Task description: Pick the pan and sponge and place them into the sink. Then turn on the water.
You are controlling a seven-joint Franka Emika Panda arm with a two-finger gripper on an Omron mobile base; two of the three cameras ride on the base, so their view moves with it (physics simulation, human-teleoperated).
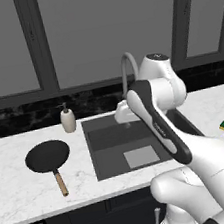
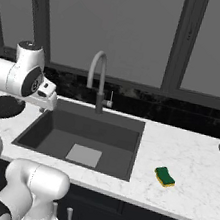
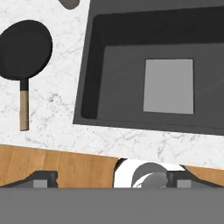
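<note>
Pan-picking is the step in hand, judging by how things are lying: the pan (image 1: 47, 156) is sitting on the white marble surface (image 1: 24, 192) to the left of the sink (image 1: 106, 157), its wooden handle pointing toward the near edge, and nothing is resting in the basin apart from the pale drain plate (image 1: 141, 157). The sponge (image 2: 164, 176) is lying on the surface to the right of the sink, well apart from the pan, so both objects are waiting to be moved. No water is running from the faucet (image 2: 98, 77). A soap dispenser (image 1: 67, 118) is standing at the far left corner of the sink, near the pan but not touching it.

The pincer (image 3: 111, 179) is hovering above the near edge of the sink, looking straight down, with its jaws spread wide and holding nothing. In the hand view the pan is showing off to one side, away from the gap between the finger tips.

The next move is probably calling for a swing leftward until the pan is lying under the pincer, then a descent to close on the handle or rim, keeping clear of the soap dispenser
</note>
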